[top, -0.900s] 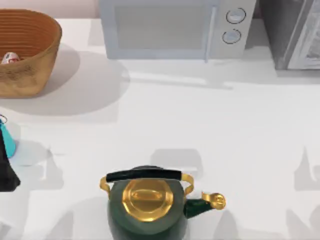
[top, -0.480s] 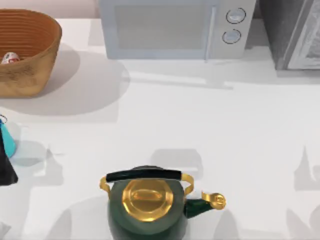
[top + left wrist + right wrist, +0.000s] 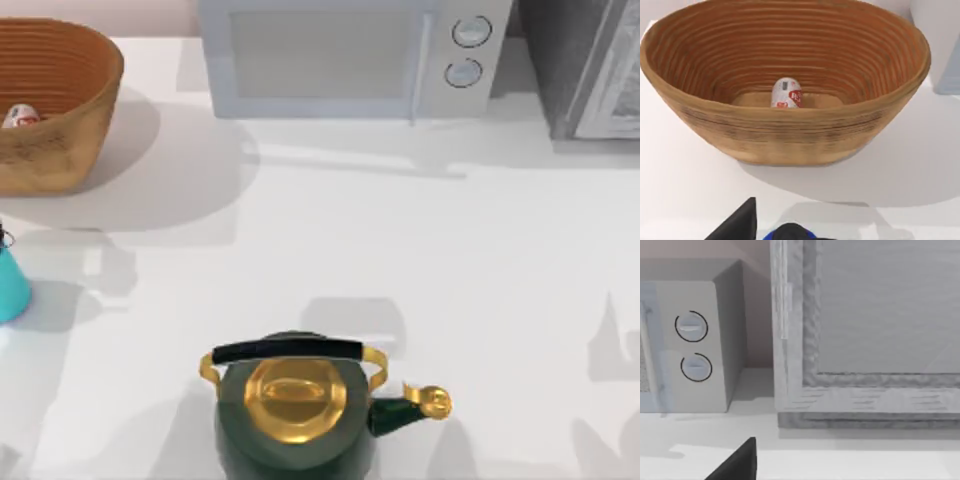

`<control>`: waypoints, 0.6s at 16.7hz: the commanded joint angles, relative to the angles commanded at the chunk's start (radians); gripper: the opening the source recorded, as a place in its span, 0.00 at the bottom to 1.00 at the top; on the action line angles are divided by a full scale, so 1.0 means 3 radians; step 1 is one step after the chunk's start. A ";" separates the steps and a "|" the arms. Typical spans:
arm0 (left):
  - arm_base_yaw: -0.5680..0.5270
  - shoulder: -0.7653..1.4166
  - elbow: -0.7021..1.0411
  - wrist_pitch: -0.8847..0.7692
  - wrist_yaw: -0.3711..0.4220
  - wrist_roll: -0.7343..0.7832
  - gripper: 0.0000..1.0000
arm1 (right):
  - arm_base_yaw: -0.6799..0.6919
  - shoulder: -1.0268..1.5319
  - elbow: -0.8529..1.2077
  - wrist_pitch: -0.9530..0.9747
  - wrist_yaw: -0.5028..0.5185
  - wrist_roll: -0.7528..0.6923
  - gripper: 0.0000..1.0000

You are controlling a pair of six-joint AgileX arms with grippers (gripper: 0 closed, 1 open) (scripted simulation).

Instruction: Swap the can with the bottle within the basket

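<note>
I see can (image 3: 787, 93) lying inside basket (image 3: 60, 150) at surface's far-left corner; bottle (image 3: 10, 285) upright at left edge. Cannot tell either end effector's opening.

The basket (image 3: 790, 135) is showing woven wicker, rough and matt tan outside, ribbed orange-brown within. The can (image 3: 786, 93) lying in it is looking smooth and white (label red). At the left edge, the bottle (image 3: 10, 285) is showing a plain, smooth teal. The kettle (image 3: 295, 420) is gleaming, glossy dark green with polished gold metal. The worktop (image 3: 450, 260) is looking smooth, matt white.
</note>
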 joint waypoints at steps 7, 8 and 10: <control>0.0077 0.2170 0.2519 -0.1165 0.0074 0.0113 1.00 | 0.0000 0.0000 0.0000 0.0000 0.0000 0.0000 1.00; 0.0091 0.2488 0.2891 -0.1337 0.0083 0.0134 1.00 | 0.0000 0.0000 0.0000 0.0000 0.0000 0.0000 1.00; 0.0119 0.3117 0.3616 -0.1685 0.0099 0.0180 1.00 | 0.0000 0.0000 0.0000 0.0000 0.0000 0.0000 1.00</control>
